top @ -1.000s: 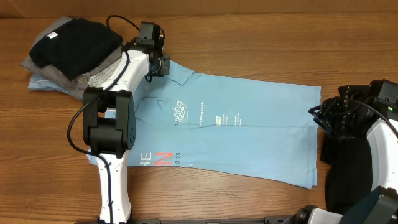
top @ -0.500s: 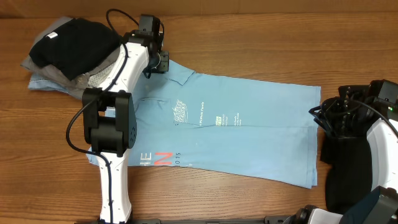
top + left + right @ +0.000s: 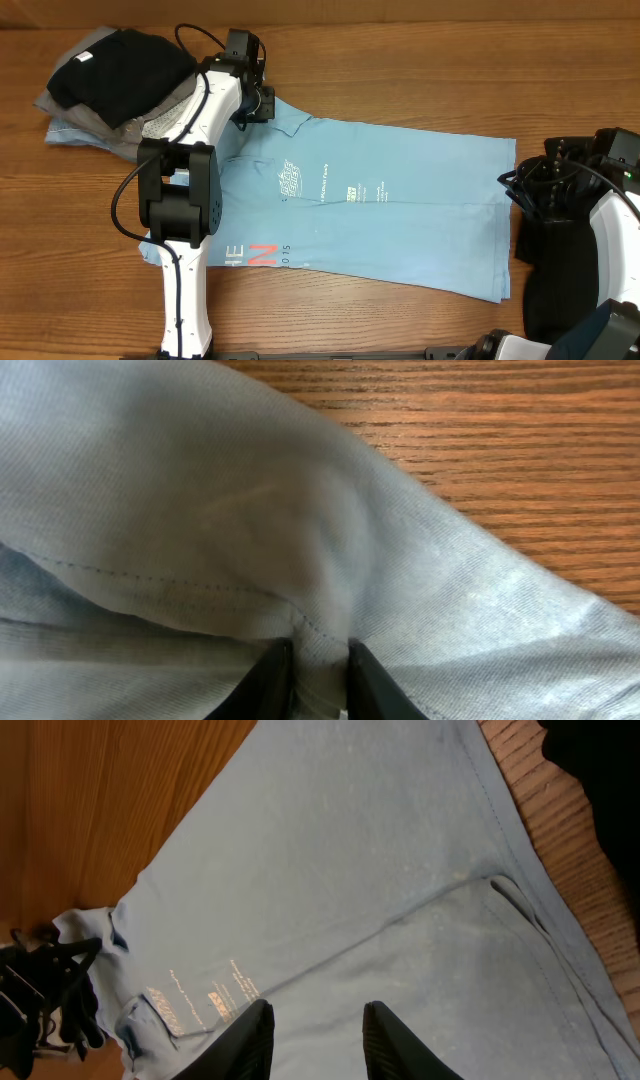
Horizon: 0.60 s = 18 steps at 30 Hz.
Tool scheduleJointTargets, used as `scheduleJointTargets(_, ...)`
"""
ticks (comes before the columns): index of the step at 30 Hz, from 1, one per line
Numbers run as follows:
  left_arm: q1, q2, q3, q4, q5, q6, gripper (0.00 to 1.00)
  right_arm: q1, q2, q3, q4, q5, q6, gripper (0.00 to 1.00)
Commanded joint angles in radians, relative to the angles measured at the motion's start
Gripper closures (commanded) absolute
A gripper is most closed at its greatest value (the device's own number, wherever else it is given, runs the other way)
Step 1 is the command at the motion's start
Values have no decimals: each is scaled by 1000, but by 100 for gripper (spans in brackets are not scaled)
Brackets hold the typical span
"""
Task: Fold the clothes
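The T-shirt (image 3: 420, 200) is light sky-blue, with white logos (image 3: 290, 182) on its chest and orange-red lettering (image 3: 262, 255) toward 7 o'clock. The desk (image 3: 420, 60) is brown wood grain. At 10 o'clock, a black garment (image 3: 120, 65) tops grey fabric (image 3: 55, 100).

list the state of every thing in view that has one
blue t-shirt: spread flat on the table, one edge pinched
stack of clothes: piled beside the t-shirt, black one on top
left gripper: shut on the t-shirt's edge
right gripper: open, empty, above the t-shirt
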Motion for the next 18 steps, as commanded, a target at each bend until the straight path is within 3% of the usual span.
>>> scheduleJointTargets(1, -2, 51, 6, -16, 22, -14, 78, 5, -8, 13, 2, 3, -4, 67)
scheduleJointTargets(3, -2, 51, 11, -26, 16, -14, 74, 5, -8, 13, 1, 3, -4, 67)
scheduleJointTargets(6, -2, 51, 23, -62, -43, -14, 57, 5, -8, 13, -2, 3, -4, 67)
scheduleJointTargets(8, -1, 51, 35, -81, -66, -14, 53, 5, -8, 13, -2, 3, -4, 67)
scheduleJointTargets(13, 0, 51, 87, -95, 26, -18, 52, 5, -8, 13, 3, 7, -4, 67)
scheduleJointTargets(18, 0, 52, 95, -104, 87, -143, 54, 5, -8, 13, 2, 7, -4, 67)
